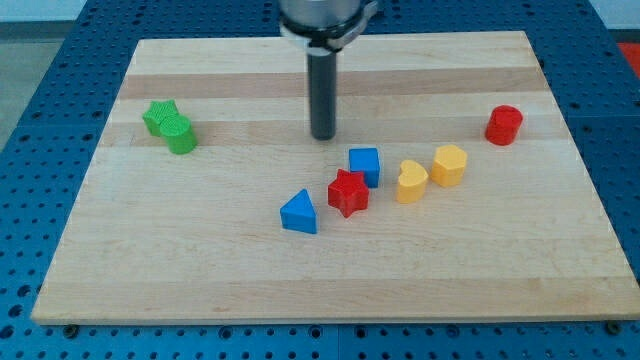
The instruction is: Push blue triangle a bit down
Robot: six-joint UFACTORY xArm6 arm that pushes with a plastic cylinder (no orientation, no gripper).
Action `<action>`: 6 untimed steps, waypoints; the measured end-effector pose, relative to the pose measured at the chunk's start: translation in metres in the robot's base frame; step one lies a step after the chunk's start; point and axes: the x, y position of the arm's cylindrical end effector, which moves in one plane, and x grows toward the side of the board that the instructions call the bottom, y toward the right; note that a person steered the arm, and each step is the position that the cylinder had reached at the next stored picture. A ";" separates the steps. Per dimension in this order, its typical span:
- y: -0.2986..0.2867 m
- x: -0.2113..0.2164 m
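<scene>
The blue triangle (299, 213) lies on the wooden board (200, 270) a little left of the middle. My tip (323, 136) stands on the board above it and slightly to the right, apart from it by about a block's length. A red star (347, 192) sits just right of the triangle. A blue cube (365, 165) sits above and right of the star, close to my tip's lower right.
A yellow heart (410, 181) and a yellow block (449, 165) lie right of the blue cube. A red cylinder (504, 125) stands at the right. A green star (158, 117) and a green cylinder (181, 135) touch at the left.
</scene>
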 end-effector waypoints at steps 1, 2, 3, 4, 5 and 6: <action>-0.022 0.028; -0.025 0.069; -0.023 0.099; -0.009 0.116; 0.020 0.119; 0.044 0.119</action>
